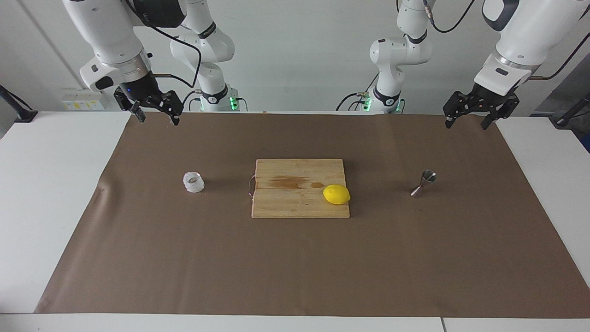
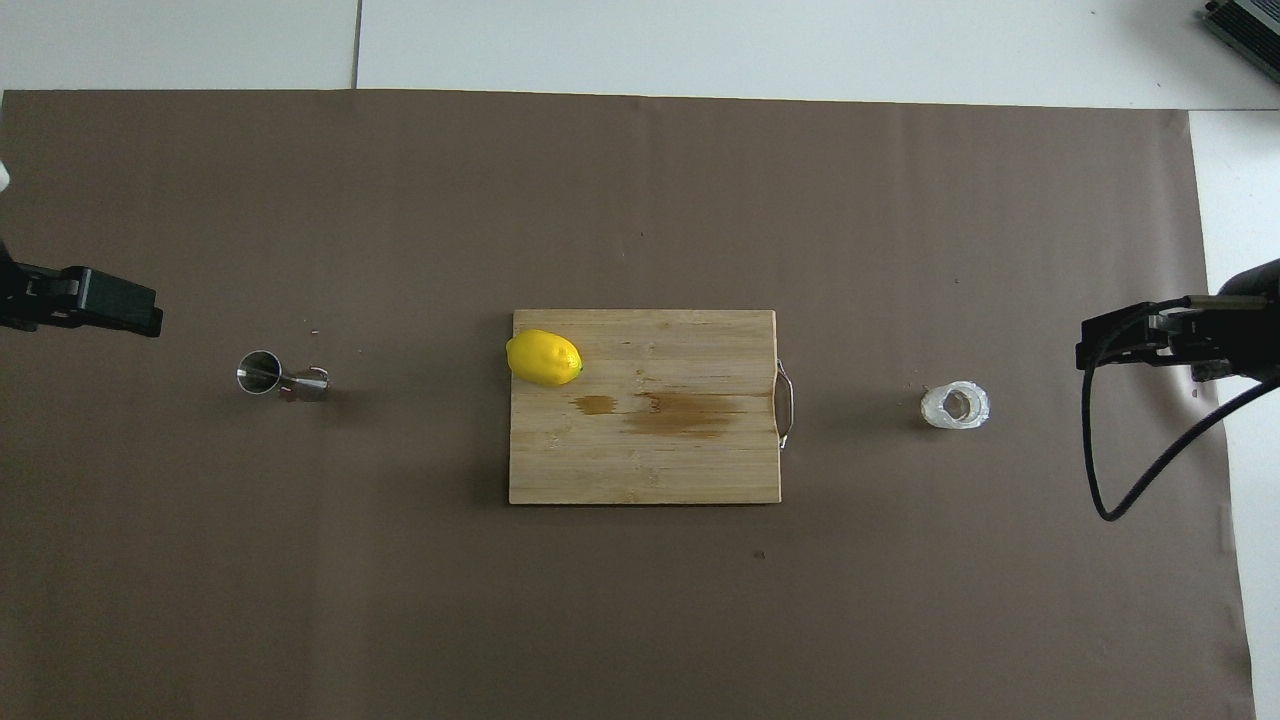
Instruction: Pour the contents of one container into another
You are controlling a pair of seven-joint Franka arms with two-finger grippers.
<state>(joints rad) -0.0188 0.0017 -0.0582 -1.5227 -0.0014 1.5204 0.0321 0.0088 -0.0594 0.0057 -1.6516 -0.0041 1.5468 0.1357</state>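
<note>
The whitish faceted cup (image 1: 193, 181) (image 2: 955, 405) stands on the brown mat toward the right arm's end of the table. Toward the left arm's end stands the small steel jigger (image 1: 424, 183) (image 2: 275, 375), its dark mouth up. My right gripper (image 1: 158, 120) hangs open and empty over the mat's right end, well apart from the cup. My left gripper (image 1: 465, 124) hangs open and empty over the mat's left end, well apart from the jigger.
A wooden cutting board (image 1: 286, 203) (image 2: 700, 470) with a metal handle and a brown stain lies between the two containers. A yellow lemon (image 1: 336, 194) (image 2: 543, 357) rests on its corner toward the jigger. The brown mat (image 1: 295, 267) covers most of the white table.
</note>
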